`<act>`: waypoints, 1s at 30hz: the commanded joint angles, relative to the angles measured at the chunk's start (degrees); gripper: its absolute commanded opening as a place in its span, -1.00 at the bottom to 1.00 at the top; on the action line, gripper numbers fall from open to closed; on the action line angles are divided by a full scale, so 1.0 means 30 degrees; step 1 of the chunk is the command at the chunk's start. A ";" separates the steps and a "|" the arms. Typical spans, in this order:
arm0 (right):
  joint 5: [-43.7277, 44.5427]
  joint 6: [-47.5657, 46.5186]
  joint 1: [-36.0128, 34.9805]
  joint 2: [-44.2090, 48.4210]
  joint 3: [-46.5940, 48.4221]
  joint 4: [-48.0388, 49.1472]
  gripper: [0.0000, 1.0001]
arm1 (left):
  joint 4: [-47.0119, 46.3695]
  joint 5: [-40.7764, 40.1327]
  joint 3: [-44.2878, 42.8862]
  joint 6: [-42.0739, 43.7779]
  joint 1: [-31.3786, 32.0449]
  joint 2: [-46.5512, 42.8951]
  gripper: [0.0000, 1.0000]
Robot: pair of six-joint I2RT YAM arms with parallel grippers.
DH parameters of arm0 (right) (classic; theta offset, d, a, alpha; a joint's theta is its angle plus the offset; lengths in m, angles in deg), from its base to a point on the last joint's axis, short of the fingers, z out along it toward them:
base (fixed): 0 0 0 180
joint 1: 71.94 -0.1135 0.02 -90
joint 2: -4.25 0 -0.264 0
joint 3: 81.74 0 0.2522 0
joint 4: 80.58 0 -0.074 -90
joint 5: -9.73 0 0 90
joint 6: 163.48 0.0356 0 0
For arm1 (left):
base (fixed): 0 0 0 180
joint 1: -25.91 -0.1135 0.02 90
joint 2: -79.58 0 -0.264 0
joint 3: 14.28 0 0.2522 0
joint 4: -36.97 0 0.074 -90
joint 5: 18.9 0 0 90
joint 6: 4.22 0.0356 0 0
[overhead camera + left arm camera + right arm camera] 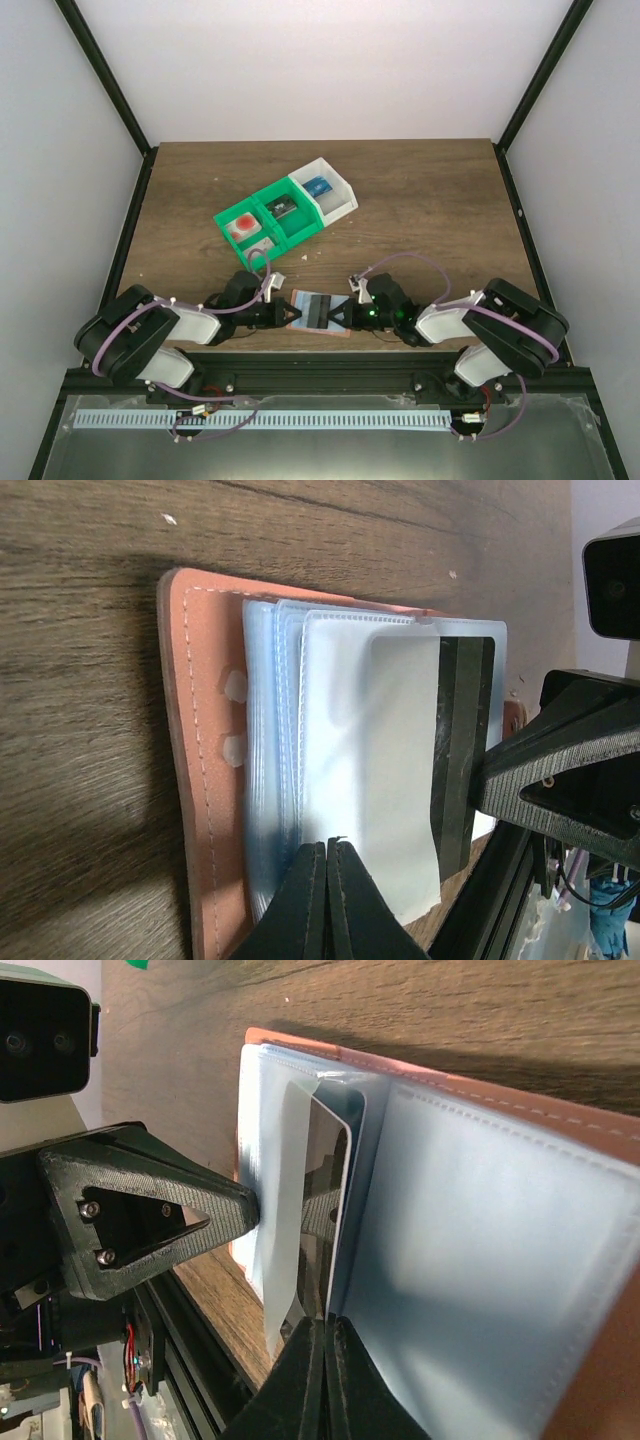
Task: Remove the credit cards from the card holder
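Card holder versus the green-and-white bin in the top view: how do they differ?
The card holder is salmon-brown and small; the bin is green and white and much larger. The card holder lies open near the arms, with the left pincer and right pincer at its sleeves; the bin sits farther back, untouched. Both rest on the wooden table.

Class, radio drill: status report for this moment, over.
Left hand shut on card holder, at a sleeve. Right hand shut on card, partly out. Bin stands apart, not in the way.
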 commanded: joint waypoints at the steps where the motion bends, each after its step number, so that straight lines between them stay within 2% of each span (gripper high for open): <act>1: 0.0260 -0.0709 0.0226 0.0607 0.0154 -0.0890 -0.99 | 0.1641 -0.0965 0.0088 0.0367 0.0177 0.0450 -0.97; 8: 0.1304 -0.0995 0.0434 0.2594 -0.0162 -0.3274 -0.99 | 0.1732 -0.1081 0.0163 0.0074 0.0169 -0.0080 -0.90; 15: 0.2737 -0.0912 0.0449 0.6735 -0.0920 -0.6332 -0.99 | 0.1860 -0.1212 -0.0219 -0.0166 0.0182 -0.0954 -0.78; 25: 0.3676 -0.0604 0.0497 1.1287 -0.0319 -0.9629 -0.99 | 0.5069 -0.1221 -0.2994 0.1628 0.0178 -0.2939 -0.31; 30: 0.3565 -0.0038 0.0505 1.2294 0.0886 -1.0970 -0.99 | 0.6612 -0.1319 -0.4445 0.3478 0.0210 -0.4738 -0.24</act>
